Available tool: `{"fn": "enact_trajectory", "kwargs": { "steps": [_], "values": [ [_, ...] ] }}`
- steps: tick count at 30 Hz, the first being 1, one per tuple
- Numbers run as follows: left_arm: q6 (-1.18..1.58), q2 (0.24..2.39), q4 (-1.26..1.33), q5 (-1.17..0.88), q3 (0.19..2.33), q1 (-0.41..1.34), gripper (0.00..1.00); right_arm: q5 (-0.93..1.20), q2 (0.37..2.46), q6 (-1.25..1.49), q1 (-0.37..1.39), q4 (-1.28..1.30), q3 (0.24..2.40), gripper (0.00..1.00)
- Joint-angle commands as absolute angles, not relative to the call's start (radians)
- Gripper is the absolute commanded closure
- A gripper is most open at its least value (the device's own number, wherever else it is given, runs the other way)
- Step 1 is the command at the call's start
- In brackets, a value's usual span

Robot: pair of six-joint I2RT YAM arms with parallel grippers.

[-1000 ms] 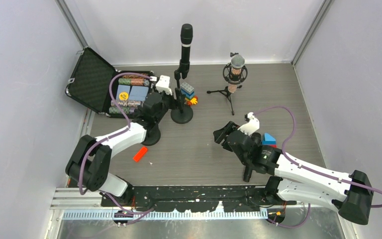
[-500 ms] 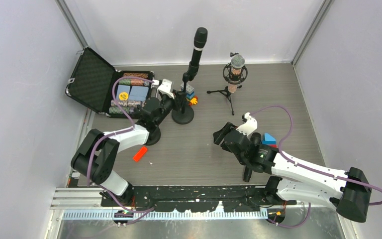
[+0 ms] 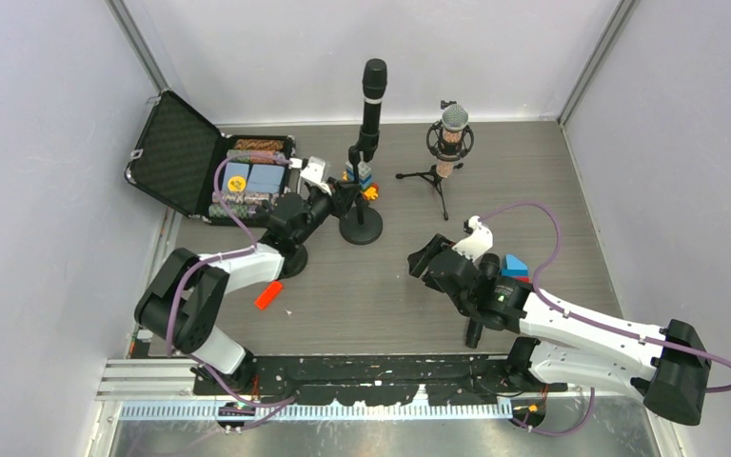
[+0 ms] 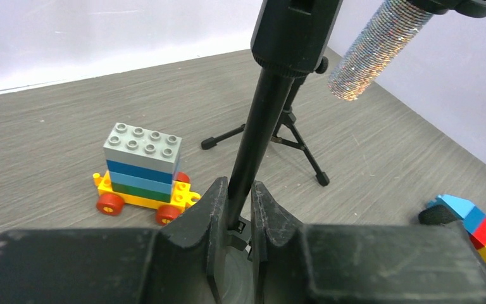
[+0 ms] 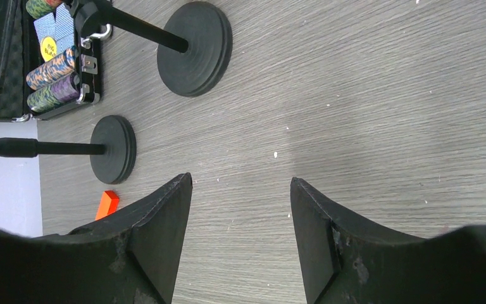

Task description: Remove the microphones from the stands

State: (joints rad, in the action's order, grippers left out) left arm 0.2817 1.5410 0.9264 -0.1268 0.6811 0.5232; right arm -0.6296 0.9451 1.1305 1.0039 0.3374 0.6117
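Observation:
A black microphone [image 3: 373,86] stands upright in the clip of a black stand with a round base [image 3: 361,227]. My left gripper [image 3: 345,195] is well up the stand. In the left wrist view it [image 4: 239,190] is shut on the stand's pole [image 4: 259,126], well above the base. The pole leans a little. My right gripper [image 3: 421,262] hovers open to the right of the stand, over bare table. In the right wrist view it [image 5: 240,180] has nothing between its fingers, and the stand's base [image 5: 196,47] lies ahead.
A glittery microphone [image 3: 453,129] sits on a small tripod [image 4: 291,136] at the back. A toy brick train [image 4: 142,168] is beside the stand. An open black case [image 3: 200,157] of chips lies back left. A second round base [image 5: 114,149], an orange block [image 3: 266,295] and coloured bricks [image 3: 514,265] are nearby.
The left gripper has closed on the stand's pole. The stand's base has slid slightly right, and the microphone's top swung right and partly back. The right arm has barely moved.

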Motion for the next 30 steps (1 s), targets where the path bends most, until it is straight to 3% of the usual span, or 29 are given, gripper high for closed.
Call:
{"fn": "enact_trajectory", "kwargs": {
  "steps": [1,17,30],
  "values": [
    [0.358,1.486,0.988,-0.208,0.649,0.525,0.99,-0.652,0.945,1.152,1.003,0.338,0.627,0.36],
    [0.390,1.358,0.858,-0.303,0.574,0.582,1.00,-0.655,0.968,1.166,1.003,0.328,0.623,0.36],
    [0.344,1.130,0.664,-0.099,0.465,0.762,1.00,-0.538,0.973,1.223,1.003,0.088,0.552,0.36]
  ]
}}
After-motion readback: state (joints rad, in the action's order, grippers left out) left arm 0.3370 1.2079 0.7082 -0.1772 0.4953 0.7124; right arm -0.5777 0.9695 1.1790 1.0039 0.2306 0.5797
